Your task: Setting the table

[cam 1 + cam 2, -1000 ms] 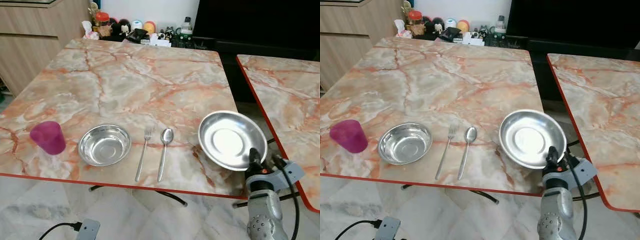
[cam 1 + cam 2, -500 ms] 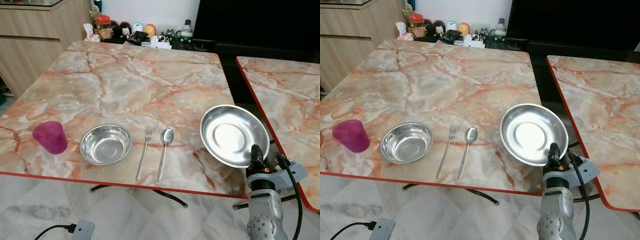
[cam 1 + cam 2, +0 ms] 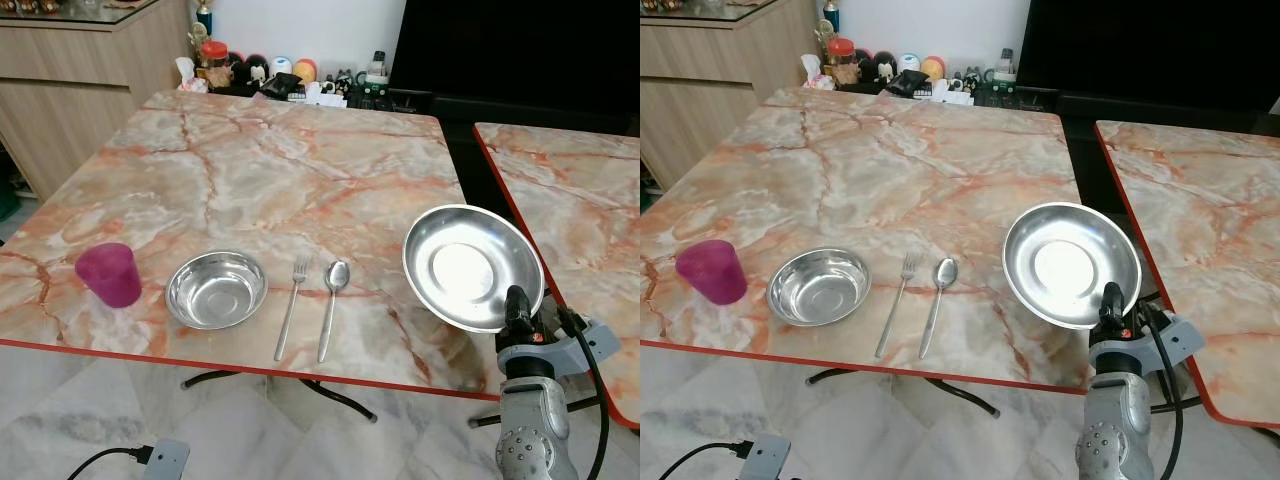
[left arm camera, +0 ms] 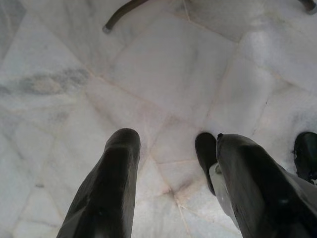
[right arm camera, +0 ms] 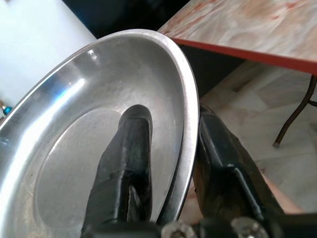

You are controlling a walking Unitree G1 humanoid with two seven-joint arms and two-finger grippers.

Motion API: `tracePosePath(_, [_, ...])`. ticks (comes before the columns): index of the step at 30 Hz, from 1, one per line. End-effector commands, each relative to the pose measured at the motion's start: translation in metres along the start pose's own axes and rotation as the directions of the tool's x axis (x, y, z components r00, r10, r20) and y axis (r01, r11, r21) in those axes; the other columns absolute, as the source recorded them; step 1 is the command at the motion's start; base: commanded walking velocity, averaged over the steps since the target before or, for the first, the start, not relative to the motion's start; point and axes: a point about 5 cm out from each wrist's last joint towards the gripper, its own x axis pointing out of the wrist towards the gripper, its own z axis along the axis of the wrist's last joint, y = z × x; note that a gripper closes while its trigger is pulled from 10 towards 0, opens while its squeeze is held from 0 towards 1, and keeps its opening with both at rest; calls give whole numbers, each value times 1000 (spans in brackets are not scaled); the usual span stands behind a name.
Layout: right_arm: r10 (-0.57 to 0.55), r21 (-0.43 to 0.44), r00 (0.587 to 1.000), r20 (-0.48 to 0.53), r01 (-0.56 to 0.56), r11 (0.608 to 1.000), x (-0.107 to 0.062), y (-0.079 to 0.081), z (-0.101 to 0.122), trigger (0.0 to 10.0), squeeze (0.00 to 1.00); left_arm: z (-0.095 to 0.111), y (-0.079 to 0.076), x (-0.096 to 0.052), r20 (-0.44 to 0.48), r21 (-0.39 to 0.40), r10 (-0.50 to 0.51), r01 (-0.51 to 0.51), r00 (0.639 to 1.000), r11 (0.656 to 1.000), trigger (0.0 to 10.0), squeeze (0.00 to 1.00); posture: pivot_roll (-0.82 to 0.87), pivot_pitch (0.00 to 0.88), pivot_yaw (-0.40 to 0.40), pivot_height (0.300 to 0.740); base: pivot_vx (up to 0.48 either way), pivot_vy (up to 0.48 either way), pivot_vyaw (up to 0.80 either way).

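Your right claw (image 3: 516,300) grips the plate (image 3: 470,266) by its near rim, one finger inside the dish and one under it, as the right wrist view shows. Compared with one second ago, the plate stands higher and more tilted, with its face turned toward you; earlier it lay lower, close above the surface (image 3: 300,170). I judge this means the plate is lifted and in carry, not yet placed. It hangs to the right of the spoon (image 3: 331,305), above the near right corner of the surface.

Left of the spoon, and just beside it, lies the fork (image 3: 291,305), then the bowl (image 3: 216,289), then the pink cup (image 3: 109,274), all in one row near the red front edge. The proper spot for the plate is your decision; the row has free marble around it. Please mind that the grip is only on the rim, so the plate may swing or slip if you move fast.

Your left claw (image 4: 173,163) hangs idle above the marble floor (image 4: 163,64), with its fingers spread apart and holding nothing.

The surface is orange-veined marble with a red border. A second surface (image 3: 580,190) of the same kind stands to the right of the plate, apart by a narrow gap. Behind the far edge are small jars and figures (image 3: 270,75), a wooden cabinet (image 3: 80,80) and a dark screen (image 3: 520,45).
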Motion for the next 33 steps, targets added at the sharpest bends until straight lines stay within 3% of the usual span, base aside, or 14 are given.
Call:
tracePosePath(1, [-3, 5, 999, 54, 3, 1000, 1, -1, 10, 10000, 0, -9, -2, -2, -35, 4, -8, 8, 999, 1000, 10000, 0, 36, 63, -41, 740, 0, -465, 0])
tracePosePath(33, [-28, -2, 998, 51, 28, 1000, -4, -5, 10, 10000, 0, -13, -2, -3, -42, -3, -8, 8, 999, 1000, 10000, 0, 29, 96, -38, 740, 0, -465, 0])
